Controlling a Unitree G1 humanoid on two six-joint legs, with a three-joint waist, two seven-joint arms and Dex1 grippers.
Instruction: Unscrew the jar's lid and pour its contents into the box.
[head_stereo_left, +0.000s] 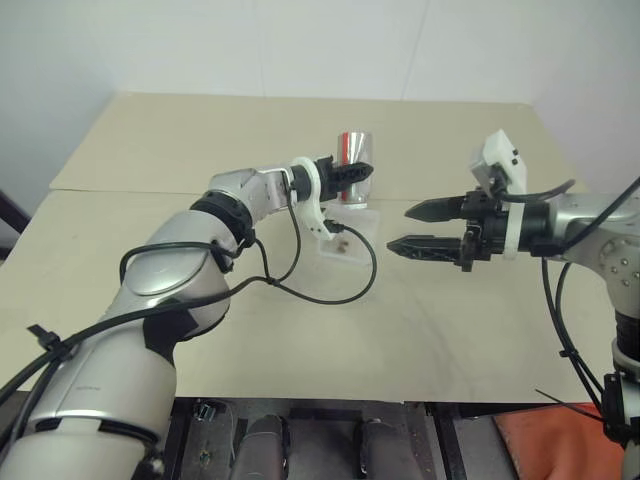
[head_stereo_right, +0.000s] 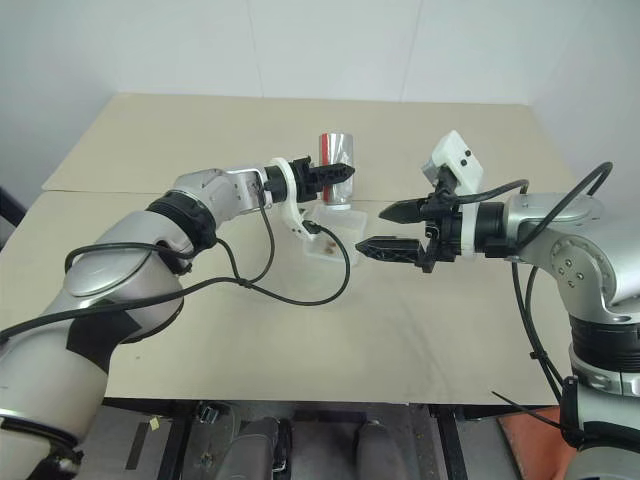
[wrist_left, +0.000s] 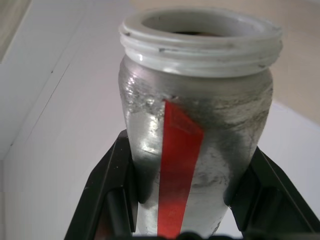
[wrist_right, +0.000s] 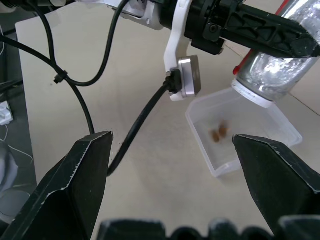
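The left gripper (head_stereo_left: 352, 171) hides the jar's (head_stereo_right: 336, 150) middle from overhead. It clamps the silvery, red-striped jar, tipped neck-down over the clear box (wrist_right: 280, 125). Two small brown lumps (wrist_right: 219, 132) lie inside the box. The right gripper (head_stereo_right: 385, 228) hangs beside the box, jaws spread wide, empty.

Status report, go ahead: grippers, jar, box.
Left gripper shut on jar, lid off, mouth tipped over box. Right gripper open, empty. Brown bits in box. Nothing blocking.

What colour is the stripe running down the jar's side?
Red, on the silvery jar with a white threaded rim, held in the left claw. The left wrist view shows it best.
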